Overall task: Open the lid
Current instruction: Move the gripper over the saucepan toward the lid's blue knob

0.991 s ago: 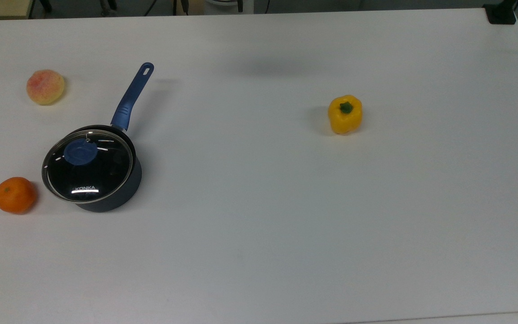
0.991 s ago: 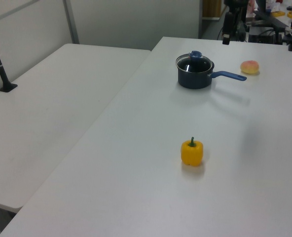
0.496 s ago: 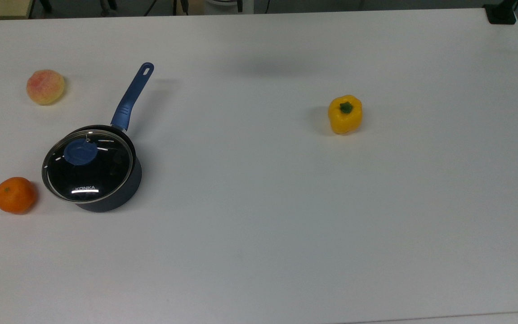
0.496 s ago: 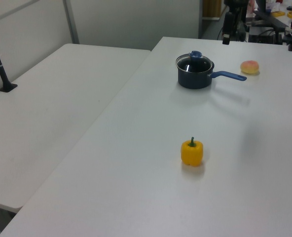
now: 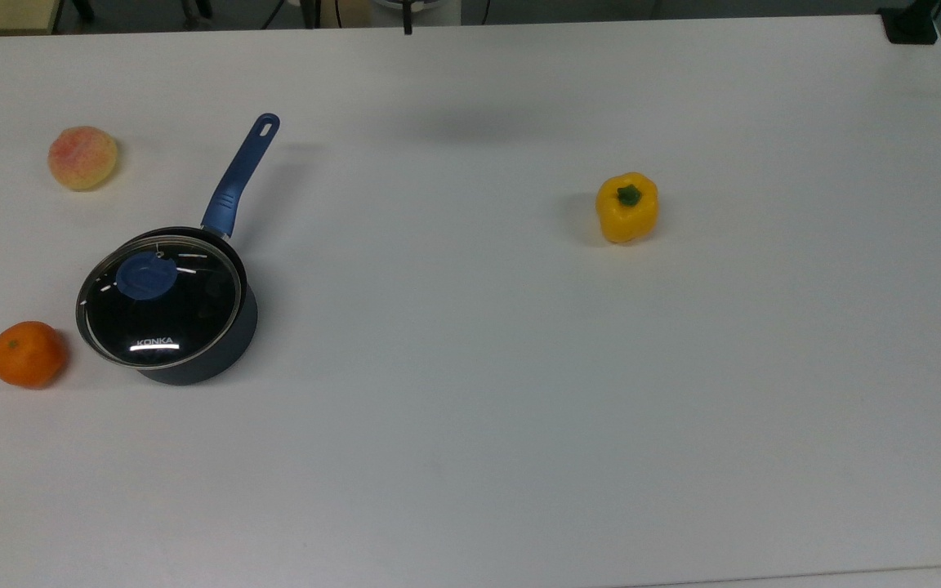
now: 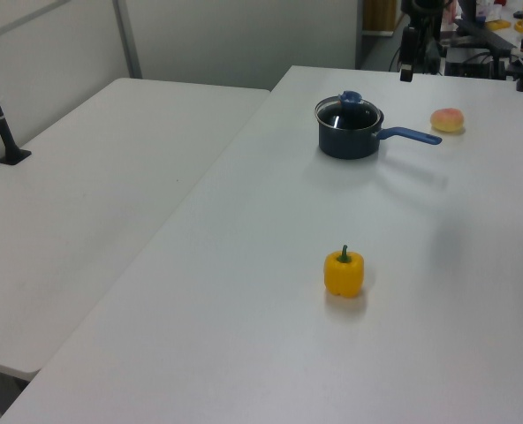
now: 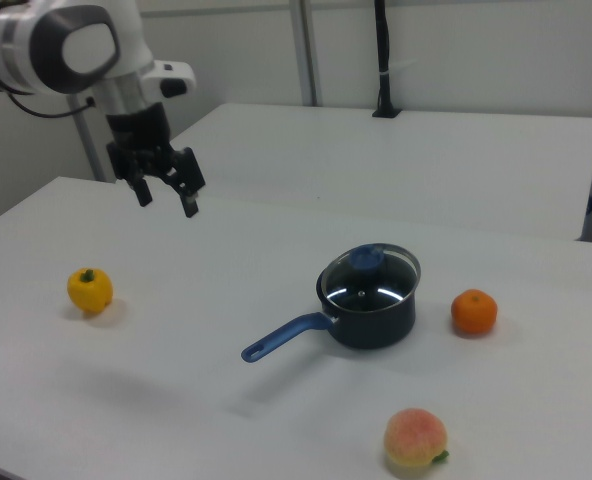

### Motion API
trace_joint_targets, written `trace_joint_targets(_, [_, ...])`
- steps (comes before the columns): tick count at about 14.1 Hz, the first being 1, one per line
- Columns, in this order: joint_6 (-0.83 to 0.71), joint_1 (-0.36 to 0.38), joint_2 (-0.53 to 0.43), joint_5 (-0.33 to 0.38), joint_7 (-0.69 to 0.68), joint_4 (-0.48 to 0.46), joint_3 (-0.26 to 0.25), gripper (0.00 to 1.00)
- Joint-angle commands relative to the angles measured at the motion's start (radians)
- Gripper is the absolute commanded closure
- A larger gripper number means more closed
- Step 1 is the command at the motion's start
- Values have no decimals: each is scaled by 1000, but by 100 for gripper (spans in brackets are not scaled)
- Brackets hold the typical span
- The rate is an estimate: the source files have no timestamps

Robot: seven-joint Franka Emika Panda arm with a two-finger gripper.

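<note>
A dark blue saucepan (image 5: pixel 193 363) with a long blue handle (image 5: pixel 238 175) stands on the white table at the top view's left. Its glass lid (image 5: pixel 158 310) with a blue knob (image 5: pixel 146 276) rests on the rim, shifted a little off centre. The pan (image 6: pixel 348 141) is at the far end in the left view, and the lid (image 7: pixel 369 280) is right of centre in the right view. My gripper (image 7: pixel 166 200) hangs open and empty high over the table at the right view's upper left, far from the pan.
A peach (image 5: pixel 82 158) lies beyond the handle side and an orange (image 5: pixel 27 354) sits close beside the pan. A yellow pepper (image 5: pixel 626 207) stands apart at the top view's right. A second white table (image 6: pixel 85 194) adjoins, with a black post (image 6: pixel 1 124) on it.
A thin dark tip has come into the top view's top edge near the middle. Pan, lid and fruit have not moved.
</note>
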Motion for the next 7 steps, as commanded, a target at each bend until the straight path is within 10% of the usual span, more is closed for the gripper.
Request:
trace_joint_targets(1, [-4,-21,111,-11,-15,105,-52,0])
trace_joint_targets(7, [7,-117,326,-12,50,343,-121,0])
